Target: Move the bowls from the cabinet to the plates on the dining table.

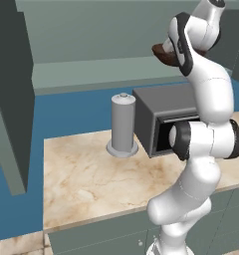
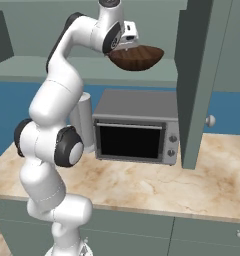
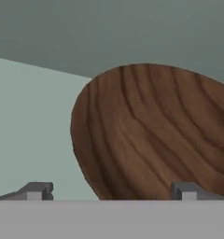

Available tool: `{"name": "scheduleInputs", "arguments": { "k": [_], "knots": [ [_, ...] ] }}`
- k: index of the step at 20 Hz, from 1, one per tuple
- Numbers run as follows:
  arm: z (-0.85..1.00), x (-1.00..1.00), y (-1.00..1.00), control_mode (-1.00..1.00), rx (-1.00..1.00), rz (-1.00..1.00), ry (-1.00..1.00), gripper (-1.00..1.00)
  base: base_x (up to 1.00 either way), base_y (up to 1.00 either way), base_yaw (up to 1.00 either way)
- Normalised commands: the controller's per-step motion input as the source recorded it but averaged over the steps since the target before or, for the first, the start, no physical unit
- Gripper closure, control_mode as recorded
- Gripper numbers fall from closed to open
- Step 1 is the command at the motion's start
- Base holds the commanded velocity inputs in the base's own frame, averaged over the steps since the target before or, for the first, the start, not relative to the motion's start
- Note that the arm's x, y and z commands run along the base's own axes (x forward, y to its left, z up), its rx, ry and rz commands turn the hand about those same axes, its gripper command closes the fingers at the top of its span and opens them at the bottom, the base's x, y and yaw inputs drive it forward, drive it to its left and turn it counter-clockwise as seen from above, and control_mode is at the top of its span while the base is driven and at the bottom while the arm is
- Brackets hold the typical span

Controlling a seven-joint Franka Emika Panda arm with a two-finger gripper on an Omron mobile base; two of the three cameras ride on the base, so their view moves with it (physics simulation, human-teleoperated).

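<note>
The arm reaches high toward the open cabinet point(image 2: 199, 75), bringing its hand point(image 3: 111, 190) up to the wooden bowl point(image 2: 137, 57) on the pale green shelf point(image 1: 91, 69); the fingers point(image 3: 37, 190) stand wide apart with nothing between them, so the bowl looks not yet gripped, and this reads as the approach to a grasp. The bowl sits at upper centre of the right base view, just beside the wrist; in the left base view its edge peeks from behind the arm at upper right. The hand view shows the wood grain close, above the fingertips. The right base view shows the toaster oven point(image 2: 134, 132) front on the tabletop point(image 2: 157, 187); the left base view shows a grey canister point(image 1: 123, 124) beside it.
</note>
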Motion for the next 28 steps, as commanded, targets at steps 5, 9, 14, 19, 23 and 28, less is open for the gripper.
{"name": "scheduleInputs", "arguments": {
  "k": [5, 9, 14, 19, 23, 28],
  "knots": [
    [-0.17, 0.01, -0.03, -1.00, 0.00, 0.01, 0.00, -1.00, 0.00, 0.00, 0.00],
    [-0.07, 0.00, 0.00, -1.00, 0.00, 0.00, 0.00, -1.00, 0.00, 0.00, 0.00],
    [-0.24, 0.00, 0.00, -1.00, 0.00, 0.00, 0.00, -1.00, 0.00, 0.00, 0.00],
    [-0.30, 0.00, 0.00, -1.00, 0.00, 0.00, 0.00, -1.00, 0.00, 0.00, 0.00],
    [-0.01, 0.01, 0.00, -1.00, 0.00, 0.00, 0.00, -1.00, 0.00, 0.00, 0.00],
    [-0.12, 0.01, 0.00, -1.00, -0.01, 0.00, 0.00, -1.00, 0.00, 0.00, 0.00]
  ]
}}
